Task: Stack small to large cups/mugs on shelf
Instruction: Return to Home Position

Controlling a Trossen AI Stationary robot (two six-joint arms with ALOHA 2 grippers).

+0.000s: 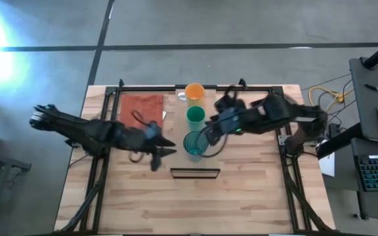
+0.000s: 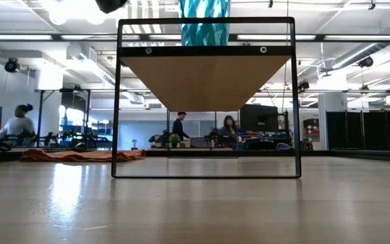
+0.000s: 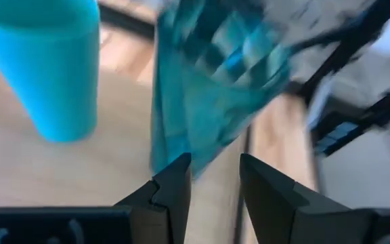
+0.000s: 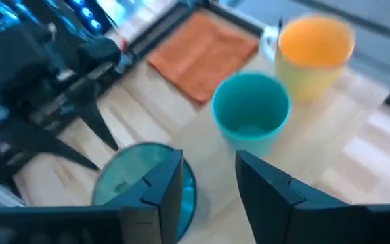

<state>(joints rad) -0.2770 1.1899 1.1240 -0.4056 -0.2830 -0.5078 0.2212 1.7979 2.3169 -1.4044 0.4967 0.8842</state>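
Three cups stand in a row running from the far side to the near side: the orange cup [image 1: 195, 92], the green cup [image 1: 195, 116] and the teal tumbler [image 1: 194, 143]. The shelf's dark front edge [image 1: 194, 172] lies just nearer. In the low view the tumbler's lower part [image 2: 205, 20] shows above the shelf plank [image 2: 205, 74]. My left gripper [image 1: 171, 151] is part open, level, just left of the tumbler [image 3: 208, 74], which looks tilted there. My right gripper [image 4: 208, 169] is part open just right of the tumbler's rim, both fingers outside its mouth. My right gripper stands beside the far, right-hand part of the tumbler's rim [image 4: 193, 193], coming slanting down from the table's right. Both fingers are outside the opening. I cannot tell whether either finger touches the rim.
An orange-red cloth [image 1: 141, 107] lies on the table left of the cups. Black frame rails [image 1: 202, 86] run along the table's far edge and down both sides. People sit and stand in the room beyond the table [image 2: 181, 129].
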